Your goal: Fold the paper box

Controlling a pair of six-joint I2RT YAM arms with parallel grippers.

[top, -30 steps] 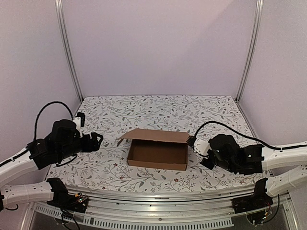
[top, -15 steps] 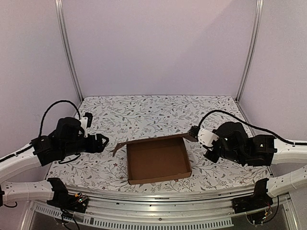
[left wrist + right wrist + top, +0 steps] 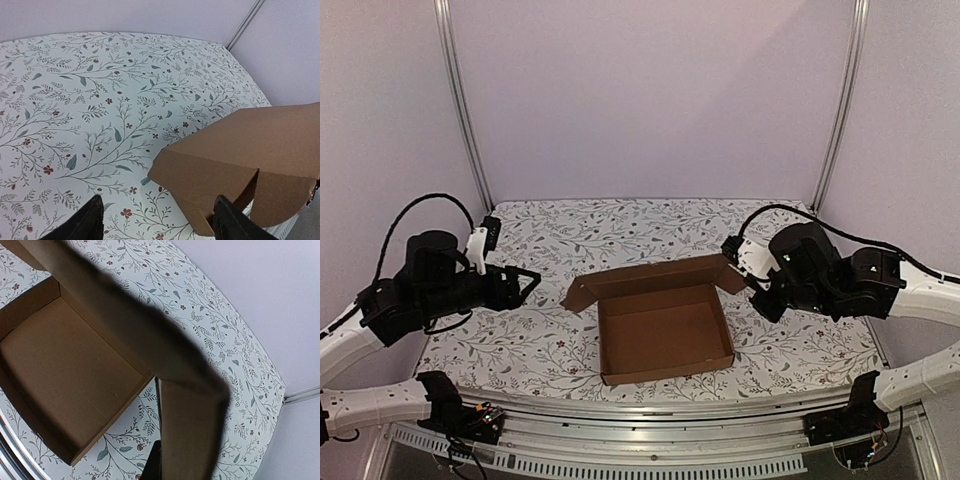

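Observation:
The brown paper box (image 3: 665,335) lies in the middle of the table as an open shallow tray. Its lid (image 3: 655,275) stands up along the far side, with a small flap at each end. My right gripper (image 3: 733,262) is at the lid's right flap. In the right wrist view that flap (image 3: 190,430) fills the space between the jaws, with one finger (image 3: 154,467) showing beside it. My left gripper (image 3: 525,286) is open, just left of the lid's left flap (image 3: 578,294) and apart from it. In the left wrist view the lid (image 3: 250,150) reaches over the right finger (image 3: 227,225).
A floral cloth (image 3: 550,235) covers the table. Metal frame posts (image 3: 460,110) (image 3: 840,110) stand at the back corners before purple walls. A metal rail (image 3: 650,415) runs along the near edge.
The lid, tilted forward over the tray a second ago, now stands raised at the back. The box has slid right and turned a little. My right gripper rose with the flap; the left arm rose too.

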